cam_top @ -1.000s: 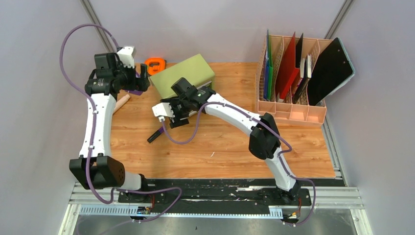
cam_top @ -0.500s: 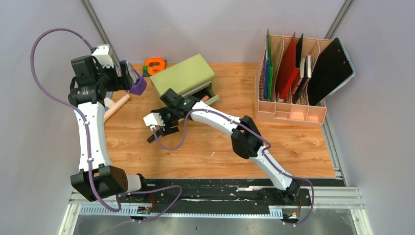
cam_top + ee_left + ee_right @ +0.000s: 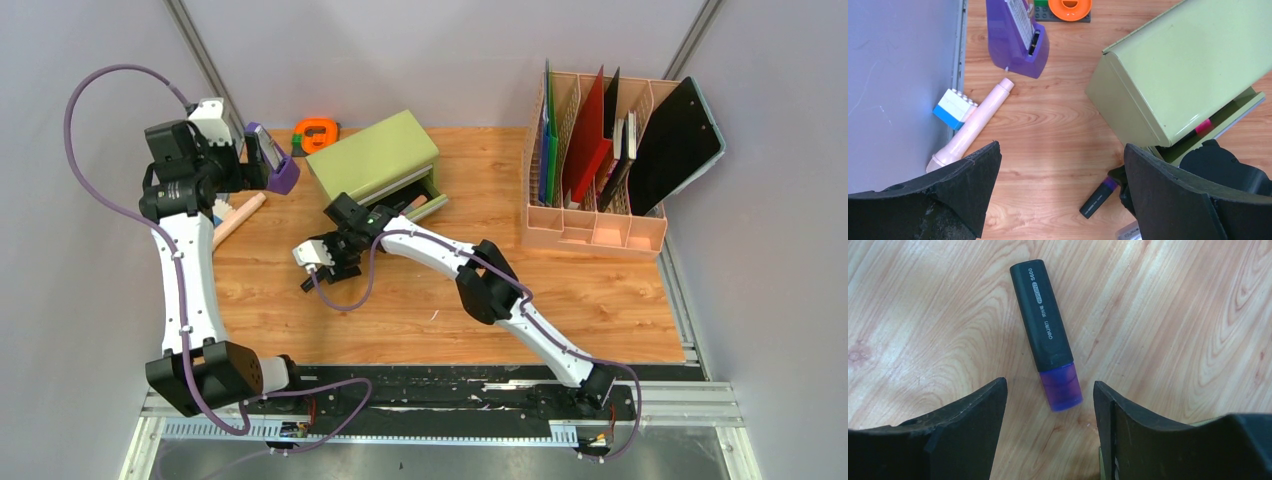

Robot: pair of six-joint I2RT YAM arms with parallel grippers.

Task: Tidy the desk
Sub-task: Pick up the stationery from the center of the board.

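Note:
The desk (image 3: 450,290) is orange-brown wood grain. A black highlighter with a purple cap (image 3: 1045,330) lies flat on it, left of the olive-green drawer chest (image 3: 372,155); it also shows in the left wrist view (image 3: 1100,196) and the top view (image 3: 312,283). My right gripper (image 3: 1048,410) is open and empty, low over the desk, its fingers either side of the purple cap end without touching it. My left gripper (image 3: 1060,200) is open and empty, held high over the desk's far left (image 3: 240,170).
The chest's drawer (image 3: 1220,120) is open with pens inside. A purple stapler-like object (image 3: 1018,37), an orange tape measure (image 3: 317,131), a pale pink tube (image 3: 973,125) and a blue-white block (image 3: 953,109) sit at far left. A pink file organizer (image 3: 590,150) stands far right.
My right gripper has moved left and nearer, down over the highlighter. My left arm pulled back slightly left from the chest.

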